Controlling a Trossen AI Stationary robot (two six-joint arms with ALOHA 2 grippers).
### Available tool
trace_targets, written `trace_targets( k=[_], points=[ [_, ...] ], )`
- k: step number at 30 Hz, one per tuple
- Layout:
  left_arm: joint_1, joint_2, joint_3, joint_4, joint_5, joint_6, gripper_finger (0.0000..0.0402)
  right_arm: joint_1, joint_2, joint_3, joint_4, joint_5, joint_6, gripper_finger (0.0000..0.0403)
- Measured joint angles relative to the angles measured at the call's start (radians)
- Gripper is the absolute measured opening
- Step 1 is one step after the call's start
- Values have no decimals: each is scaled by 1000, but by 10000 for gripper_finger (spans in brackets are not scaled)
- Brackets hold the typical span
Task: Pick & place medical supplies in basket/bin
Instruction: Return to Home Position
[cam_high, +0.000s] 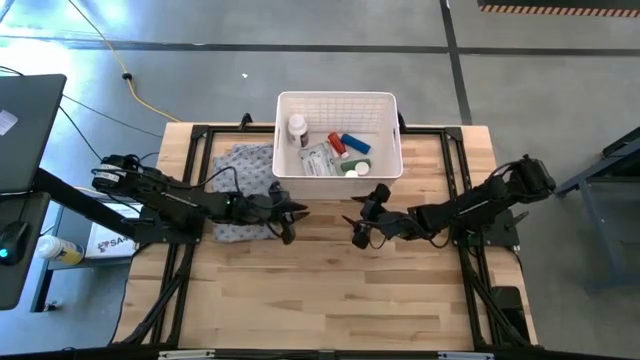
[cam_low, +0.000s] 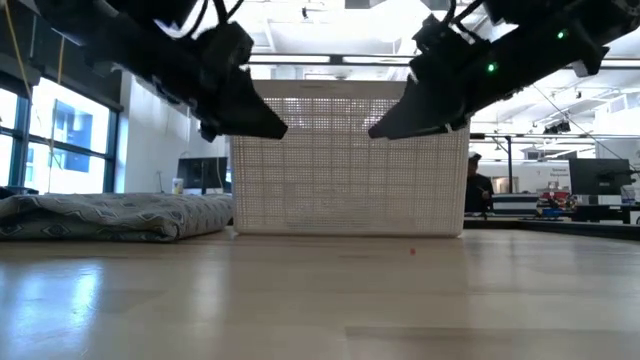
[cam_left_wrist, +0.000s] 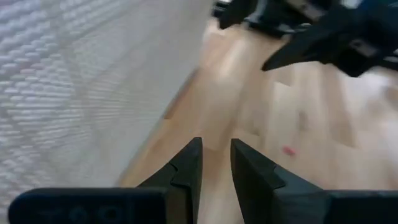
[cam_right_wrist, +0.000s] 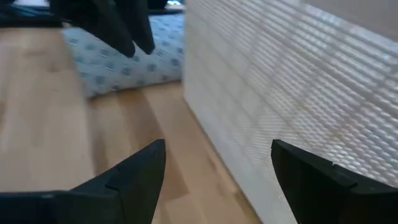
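The white slotted basket (cam_high: 338, 100) stands at the middle of the table's far edge. In it lie a white pill bottle (cam_high: 297, 127), a red white-capped bottle (cam_high: 337, 143), a blue block (cam_high: 357, 144), a crinkly white-clear packet (cam_high: 317, 161) and a green-and-white item (cam_high: 352, 169). My left gripper (cam_high: 293, 218) (cam_left_wrist: 217, 146) hovers over the table just near-left of the basket, its fingers a narrow gap apart and empty. My right gripper (cam_high: 357, 230) (cam_right_wrist: 217, 149) hovers just near-right of the basket, wide open and empty. The two grippers point at each other.
A folded grey patterned cloth (cam_high: 243, 190) lies on the table left of the basket, under my left arm. A tiny red speck (cam_low: 412, 252) sits on the wood in front of the basket. Bare wooden tabletop (cam_high: 320, 290) stretches toward the near edge.
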Motion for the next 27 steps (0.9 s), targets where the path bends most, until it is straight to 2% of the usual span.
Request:
trace_targets(
  k=[6,10,17,27],
  points=[
    [-51,-20,0,53,27,14,117,40,0,0,123,-27,-153,281],
    [-98,-20,0,90,29,100,117,60,0,0,202,-17,-251,281],
    [-160,-41,0,130,27,217,117,94,-11,0,214,46,-259,281],
    [-190,-71,-1,153,27,253,117,106,-78,0,196,-102,-205,281]
  ],
)
